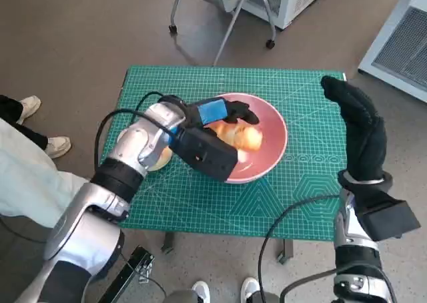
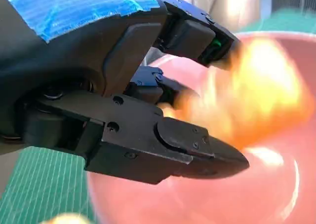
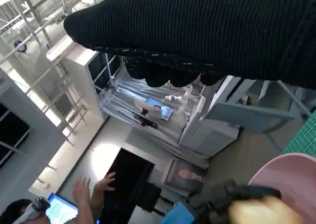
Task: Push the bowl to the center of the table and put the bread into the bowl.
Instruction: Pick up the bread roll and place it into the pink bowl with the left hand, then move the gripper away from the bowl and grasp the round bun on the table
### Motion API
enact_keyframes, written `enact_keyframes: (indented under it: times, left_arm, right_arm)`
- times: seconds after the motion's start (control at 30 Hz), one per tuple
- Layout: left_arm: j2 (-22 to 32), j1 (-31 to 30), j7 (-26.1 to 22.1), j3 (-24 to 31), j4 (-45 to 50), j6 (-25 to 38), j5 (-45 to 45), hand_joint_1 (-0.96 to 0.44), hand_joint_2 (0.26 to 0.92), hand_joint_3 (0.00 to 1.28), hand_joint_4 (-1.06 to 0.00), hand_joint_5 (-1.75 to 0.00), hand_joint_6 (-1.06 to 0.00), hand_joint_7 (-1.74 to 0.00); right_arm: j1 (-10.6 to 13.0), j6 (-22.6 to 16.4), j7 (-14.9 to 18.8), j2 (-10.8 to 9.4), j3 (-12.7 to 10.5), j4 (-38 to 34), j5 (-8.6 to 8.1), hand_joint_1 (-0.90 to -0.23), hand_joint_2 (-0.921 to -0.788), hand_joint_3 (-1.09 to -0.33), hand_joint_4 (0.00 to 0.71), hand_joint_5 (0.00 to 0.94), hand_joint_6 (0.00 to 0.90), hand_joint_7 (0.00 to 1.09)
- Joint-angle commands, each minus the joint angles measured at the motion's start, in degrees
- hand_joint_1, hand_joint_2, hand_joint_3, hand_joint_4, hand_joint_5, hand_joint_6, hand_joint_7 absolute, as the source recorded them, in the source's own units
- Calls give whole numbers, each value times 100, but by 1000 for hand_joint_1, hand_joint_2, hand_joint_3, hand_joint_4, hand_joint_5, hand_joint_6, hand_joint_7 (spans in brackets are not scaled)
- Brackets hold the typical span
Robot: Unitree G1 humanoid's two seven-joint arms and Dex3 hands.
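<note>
**Now: bread going into the bowl**

Right now the shallow pink round bowl sits on the green gridded cutting mat at about its middle, so the push looks done and the step in hand is judged to be the placing. The black left hand with blue tape on its back reaches over the bowl's near rim, and the golden-brown bread roll lies inside the bowl, under and between the fingers. In the left wrist view the black fingers bracket the roll above and below and seem to be open, letting go of it, though blur hides the contact itself, so a light touch cannot be ruled out.

To finish well, the roll should rest on the bowl's floor once the fingers are clear, and the hand should then lift away from the bowl without catching the rim, since a light bowl could slide off the mat's middle. Another pale bread-like piece lies on the mat beside the bowl, half hidden by the left forearm.

The right hand in the black knitted glove hangs raised to the right of the bowl, fingers straight and together, holding nothing.

No brand, label or writing can be read; the mat's printed markings are too small to make out.
</note>
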State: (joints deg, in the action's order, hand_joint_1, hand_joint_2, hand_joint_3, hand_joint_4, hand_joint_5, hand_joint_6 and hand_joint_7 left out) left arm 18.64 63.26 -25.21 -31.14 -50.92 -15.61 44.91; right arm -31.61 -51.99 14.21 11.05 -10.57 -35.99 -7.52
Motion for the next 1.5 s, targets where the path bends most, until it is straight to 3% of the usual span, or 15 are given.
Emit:
enact_keyframes:
  times: [0.03,0.33,0.7,0.93,1.07,1.2,1.5]
  left_arm:
    - [42,139,-210,148,134,-26,-298,-3,814,1,-127,-2,-374,-16]
    - [246,13,-274,344,697,99,-512,-13,812,1,-144,-13,-386,-16]
    - [1037,-607,-742,1002,2725,494,-928,27,841,10,-396,-43,-580,-71]
    - [1824,-1232,-1091,1663,3978,596,-1304,46,845,9,-499,-61,-642,-91]
    - [2213,-1549,-1282,1949,4383,725,-1408,47,843,7,-482,-44,-610,-73]
    - [2532,-1808,-1506,2152,4701,931,-1471,48,835,3,-383,-9,-534,-31]
    - [3042,-2298,-1817,2271,5185,1148,-1395,77,808,0,-274,0,-446,-1]
  right_arm:
    - [151,1,-89,31,-2,-4,68,-561,-921,-840,341,96,56,746]
    - [146,-22,-145,12,24,-19,129,-556,-921,-841,346,87,58,739]
    - [148,17,-136,-2,82,13,123,-562,-921,-840,351,76,61,733]
    - [190,91,-27,-9,128,114,-26,-572,-921,-837,354,69,61,732]
    - [202,94,18,16,137,132,-70,-573,-921,-837,355,66,61,731]
    - [185,110,69,29,145,116,-127,-573,-921,-837,356,63,61,731]
    - [130,205,145,-14,181,107,-209,-568,-921,-837,361,58,62,729]
